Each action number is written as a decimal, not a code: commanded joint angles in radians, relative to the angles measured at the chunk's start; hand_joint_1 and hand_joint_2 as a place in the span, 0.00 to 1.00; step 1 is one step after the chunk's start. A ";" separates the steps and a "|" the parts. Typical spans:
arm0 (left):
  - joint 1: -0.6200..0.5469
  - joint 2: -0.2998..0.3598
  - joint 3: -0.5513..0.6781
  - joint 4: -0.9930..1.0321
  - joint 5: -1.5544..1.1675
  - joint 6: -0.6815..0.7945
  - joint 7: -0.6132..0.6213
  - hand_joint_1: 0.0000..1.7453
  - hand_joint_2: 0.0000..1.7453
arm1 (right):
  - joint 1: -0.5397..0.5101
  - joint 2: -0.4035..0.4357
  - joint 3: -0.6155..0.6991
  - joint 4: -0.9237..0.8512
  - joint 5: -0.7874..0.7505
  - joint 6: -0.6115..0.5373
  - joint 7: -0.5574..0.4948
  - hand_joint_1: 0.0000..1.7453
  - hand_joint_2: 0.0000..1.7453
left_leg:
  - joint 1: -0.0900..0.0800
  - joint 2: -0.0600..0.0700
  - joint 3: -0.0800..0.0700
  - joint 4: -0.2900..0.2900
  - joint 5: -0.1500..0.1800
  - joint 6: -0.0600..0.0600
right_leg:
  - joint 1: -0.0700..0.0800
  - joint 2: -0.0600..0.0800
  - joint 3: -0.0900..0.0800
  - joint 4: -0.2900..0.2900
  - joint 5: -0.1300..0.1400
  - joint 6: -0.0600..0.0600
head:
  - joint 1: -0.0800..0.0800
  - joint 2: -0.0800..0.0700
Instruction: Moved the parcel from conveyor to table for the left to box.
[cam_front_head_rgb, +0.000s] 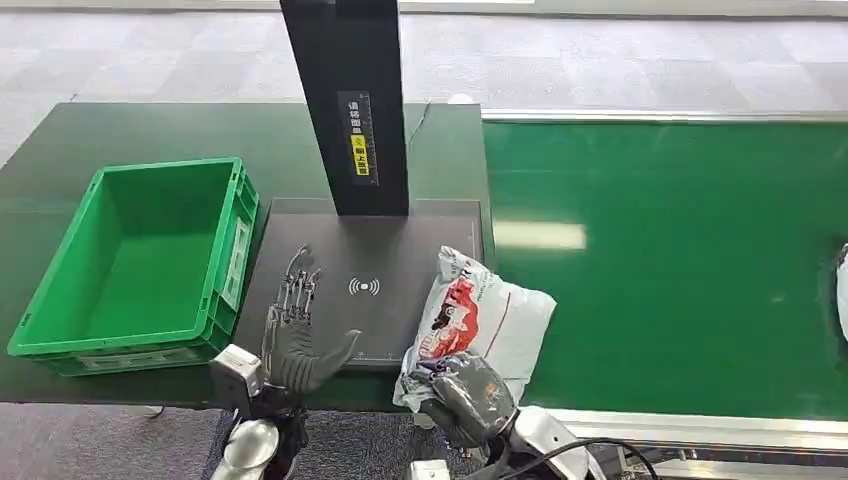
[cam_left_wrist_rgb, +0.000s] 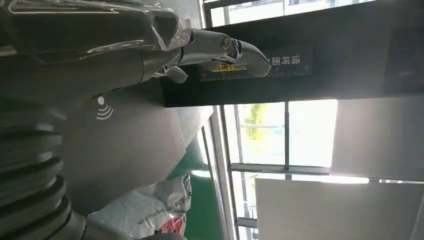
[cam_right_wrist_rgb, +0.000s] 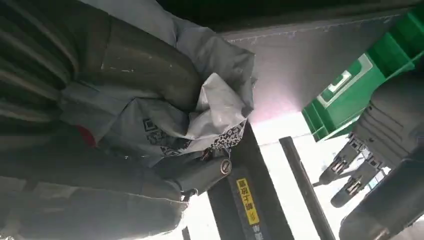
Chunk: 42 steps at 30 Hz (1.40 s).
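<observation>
A white plastic parcel (cam_front_head_rgb: 480, 315) with red print lies across the seam between the dark scanner pad (cam_front_head_rgb: 390, 250) and the green conveyor (cam_front_head_rgb: 680, 260). My right hand (cam_front_head_rgb: 465, 395) grips its near end; up close the parcel (cam_right_wrist_rgb: 200, 107) is crumpled between the thumb and the fingers (cam_right_wrist_rgb: 195, 172). My left hand (cam_front_head_rgb: 295, 340) hovers over the pad's near left part, fingers spread, holding nothing. In the left wrist view its fingers (cam_left_wrist_rgb: 215, 47) point toward the black post, and the parcel (cam_left_wrist_rgb: 150, 210) lies beside the pad. The green box (cam_front_head_rgb: 140, 265) stands left of the pad with nothing inside.
A black post (cam_front_head_rgb: 350, 100) with a yellow label rises from the back of the pad. Another white parcel (cam_front_head_rgb: 842, 290) shows at the right edge of the belt. The table's near edge runs just in front of my hands.
</observation>
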 joint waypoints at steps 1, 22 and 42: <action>-0.017 0.011 -0.003 0.045 0.001 0.005 0.002 0.00 1.00 | -0.059 0.002 0.077 0.092 -0.027 0.022 -0.009 1.00 1.00 | 0.000 0.000 0.002 -0.001 0.000 0.000 | 0.000 0.000 0.002 -0.002 0.000 0.000 | 0.000 0.000; -0.019 0.006 0.004 0.046 -0.001 0.009 0.005 0.00 1.00 | -0.075 0.007 0.144 0.079 -0.100 0.037 -0.067 1.00 1.00 | 0.000 0.001 0.002 -0.002 0.000 0.000 | 0.000 0.001 0.002 -0.001 0.000 -0.001 | 0.000 0.000; -0.023 0.007 0.004 0.047 -0.001 0.010 0.005 0.00 1.00 | -0.085 0.008 0.138 0.083 -0.123 0.027 -0.067 1.00 1.00 | 0.000 0.000 0.001 -0.001 0.000 0.000 | 0.000 0.001 0.001 -0.001 0.000 0.000 | 0.000 0.000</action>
